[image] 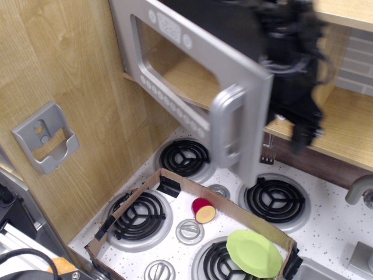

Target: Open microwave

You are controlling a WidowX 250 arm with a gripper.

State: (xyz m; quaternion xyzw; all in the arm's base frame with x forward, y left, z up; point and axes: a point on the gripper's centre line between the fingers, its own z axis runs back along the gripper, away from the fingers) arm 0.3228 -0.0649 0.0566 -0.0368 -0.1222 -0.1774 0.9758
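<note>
The silver-grey microwave door (192,87) hangs well open, swung out to the left on its hinge, with its thick vertical handle (228,131) at the free edge. The clear window shows the wooden interior (192,79). A row of round white buttons runs along the door's lower edge. My black gripper (297,125) is blurred, just right of the door's free edge and behind it, in front of the microwave opening. Its fingers are too blurred to tell apart.
Below is a white toy stove with four black coil burners (185,157). A cardboard frame (175,181) lies on it, with a red-yellow fruit piece (203,210) and a green plate (254,253). A grey wall holder (45,138) is on the left wood panel. A wooden shelf (344,125) is at right.
</note>
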